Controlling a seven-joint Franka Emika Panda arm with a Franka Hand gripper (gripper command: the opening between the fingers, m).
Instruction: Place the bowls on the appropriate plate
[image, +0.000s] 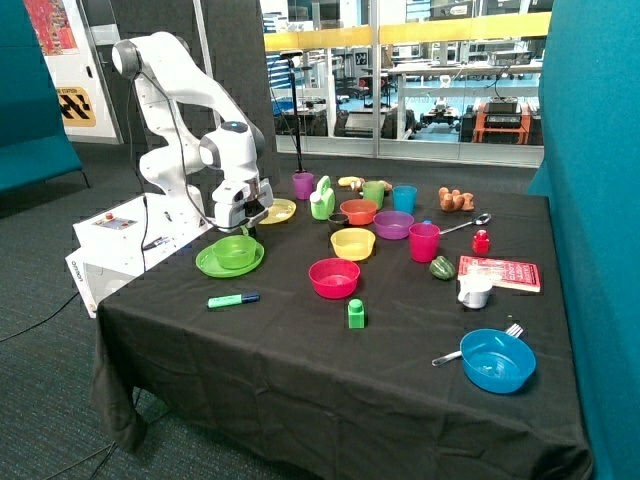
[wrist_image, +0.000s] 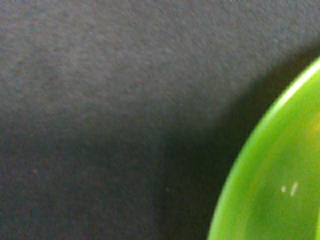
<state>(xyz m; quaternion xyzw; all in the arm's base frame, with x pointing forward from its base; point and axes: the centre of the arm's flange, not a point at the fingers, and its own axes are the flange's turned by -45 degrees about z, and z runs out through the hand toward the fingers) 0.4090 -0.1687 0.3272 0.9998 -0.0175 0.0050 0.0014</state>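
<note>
The lime green bowl (image: 235, 250) sits upright on the green plate (image: 207, 265) near the table edge closest to the robot base. My gripper (image: 243, 228) hangs just above the bowl's far rim; whether it touches the bowl does not show. The yellow bowl (image: 352, 243) stands on the black cloth in the middle of the table, apart from the yellow plate (image: 281, 211), which lies behind the gripper. The wrist view shows black cloth and a curved lime green plastic edge (wrist_image: 270, 190); I cannot tell whether it is the plate or the bowl.
A pink-red bowl (image: 334, 277), an orange bowl (image: 358, 211), a purple bowl (image: 393, 224) and a pink cup (image: 424, 242) surround the yellow bowl. A green marker (image: 233, 299) and a green block (image: 356, 314) lie nearer the front. A blue bowl (image: 497, 360) sits at the front corner.
</note>
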